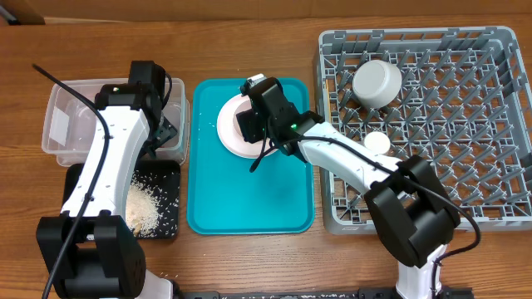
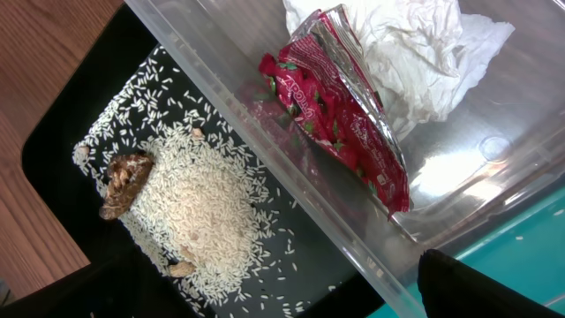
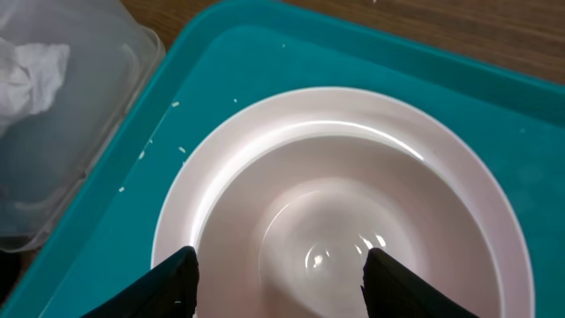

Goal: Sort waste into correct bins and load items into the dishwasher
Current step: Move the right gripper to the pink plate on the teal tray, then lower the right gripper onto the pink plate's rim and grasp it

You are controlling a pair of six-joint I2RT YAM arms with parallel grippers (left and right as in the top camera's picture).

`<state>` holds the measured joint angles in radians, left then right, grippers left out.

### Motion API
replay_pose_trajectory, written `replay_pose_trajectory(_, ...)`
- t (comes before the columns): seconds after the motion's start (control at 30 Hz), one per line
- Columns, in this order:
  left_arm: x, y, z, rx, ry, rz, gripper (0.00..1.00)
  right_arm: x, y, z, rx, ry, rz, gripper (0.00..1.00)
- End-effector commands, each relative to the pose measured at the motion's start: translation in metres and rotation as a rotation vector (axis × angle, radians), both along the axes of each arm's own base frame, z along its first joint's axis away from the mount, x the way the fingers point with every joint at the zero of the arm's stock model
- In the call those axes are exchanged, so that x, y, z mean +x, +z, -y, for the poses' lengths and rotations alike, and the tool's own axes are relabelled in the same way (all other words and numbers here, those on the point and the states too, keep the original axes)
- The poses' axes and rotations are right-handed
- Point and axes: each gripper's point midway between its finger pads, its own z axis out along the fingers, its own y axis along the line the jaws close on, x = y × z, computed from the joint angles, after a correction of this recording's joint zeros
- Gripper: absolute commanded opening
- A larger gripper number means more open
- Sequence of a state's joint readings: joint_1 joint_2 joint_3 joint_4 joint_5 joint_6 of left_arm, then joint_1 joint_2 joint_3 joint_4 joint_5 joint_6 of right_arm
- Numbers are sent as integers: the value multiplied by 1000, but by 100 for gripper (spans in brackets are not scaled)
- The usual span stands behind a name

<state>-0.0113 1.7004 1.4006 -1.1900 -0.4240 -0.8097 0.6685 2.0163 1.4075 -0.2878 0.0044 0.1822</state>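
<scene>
Right pincer (image 3: 281,265) hovers spread over pink plate (image 3: 344,132).

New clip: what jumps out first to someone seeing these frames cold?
The white rice lies heaped in the black tray at the table's left, beside the clear tub holding the red wrapper and napkin. Then the right gripper, open over the pink plate on the teal tray at centre. The grey rack at right holds a white bowl and a cup.
</scene>
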Motion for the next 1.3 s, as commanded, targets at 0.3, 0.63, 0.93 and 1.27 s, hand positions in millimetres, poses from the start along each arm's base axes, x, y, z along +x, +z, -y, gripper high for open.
replay_pose_trajectory(0.3,3,2,-2,20,5,5,100,-7,-9,2,-32,6,-43,62)
replay_pose_trajectory(0.63,3,2,-2,20,5,5,100,3,-10,17,-96,-61,0,66)
replay_pose_trajectory(0.93,3,2,-2,20,5,5,100,1,-11,19,-104,-62,-7,66)
replay_pose_trajectory(1.27,3,2,-2,20,5,5,100,-5,9,16,-72,-41,-3,66)
